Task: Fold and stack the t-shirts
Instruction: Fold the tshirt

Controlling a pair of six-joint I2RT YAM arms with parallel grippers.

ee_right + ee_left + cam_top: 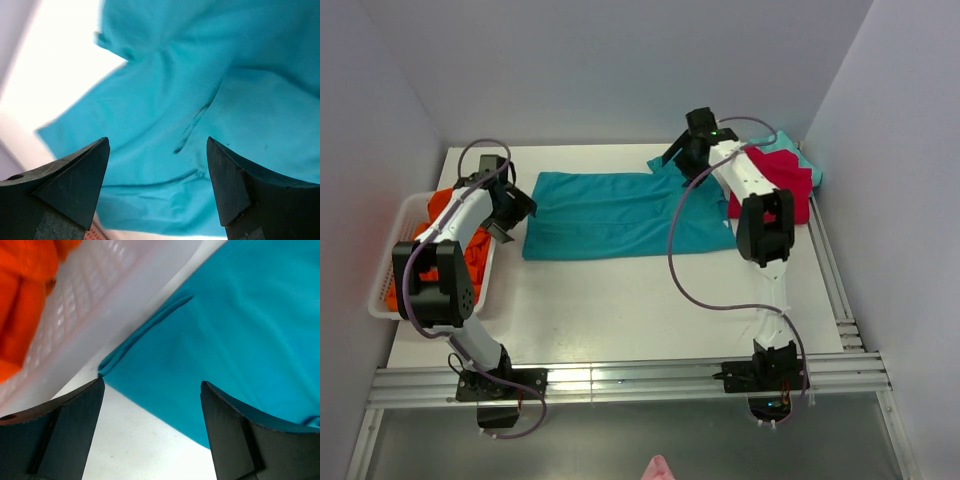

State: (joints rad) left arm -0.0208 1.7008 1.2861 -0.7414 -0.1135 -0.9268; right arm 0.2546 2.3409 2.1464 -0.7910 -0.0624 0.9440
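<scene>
Teal-blue t-shirt (610, 215) flat, left pincer (151, 382) parted at its left edge, right pincer (158, 140) parted above it

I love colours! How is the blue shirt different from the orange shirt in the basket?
The soft teal-blue t-shirt lies spread flat on the white table; the soft orange t-shirt is bunched up in the white plastic basket. The teal-blue one is mid-table; the orange one is at the left edge. Both are plain.
</scene>
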